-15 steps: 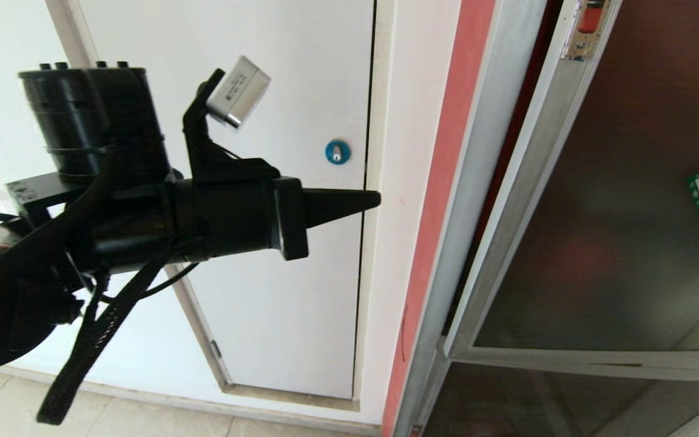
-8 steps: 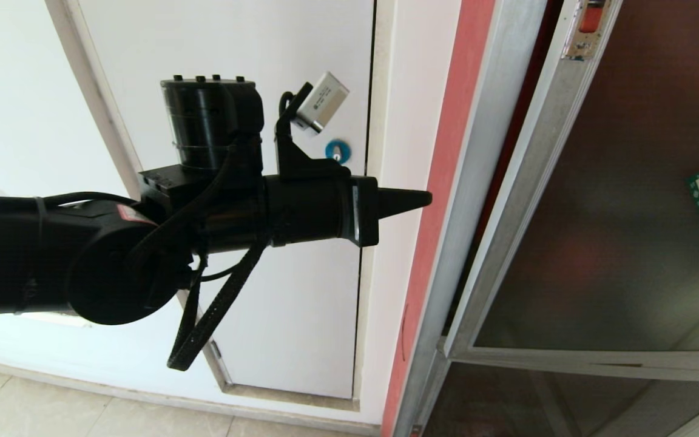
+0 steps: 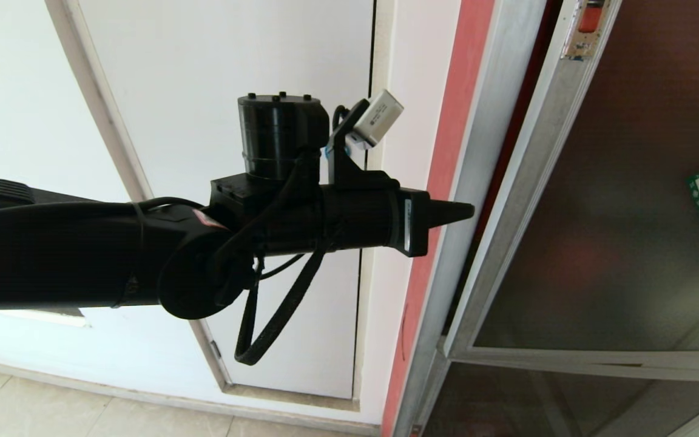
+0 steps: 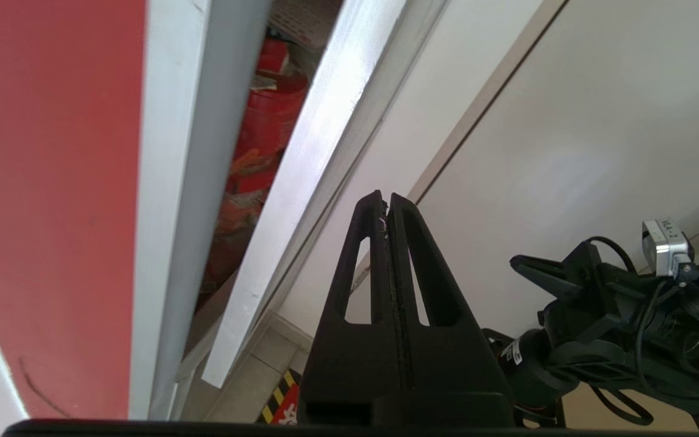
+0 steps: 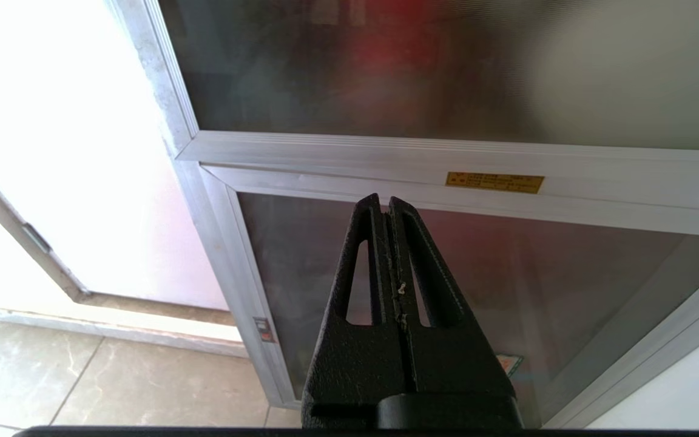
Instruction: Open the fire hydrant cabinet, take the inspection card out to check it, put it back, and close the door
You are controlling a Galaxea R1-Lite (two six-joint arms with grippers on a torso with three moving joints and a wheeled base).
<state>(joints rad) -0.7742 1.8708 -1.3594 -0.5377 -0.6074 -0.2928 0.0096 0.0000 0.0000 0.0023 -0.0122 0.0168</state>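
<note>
We find the left gripper [image 3: 468,212] held level with its jaws pressed closed and empty, its tip over the grey frame of the fire hydrant cabinet [image 3: 477,121], at the narrow gap where the door [image 3: 604,200] stands slightly ajar. Through that gap the left wrist view shows red fittings inside. The inspection card is not visible to us. The right gripper [image 5: 386,206] is likewise closed on nothing, parked facing the lower glass panel [image 5: 537,273]. The white panel [image 3: 234,91] lies behind the left arm
</note>
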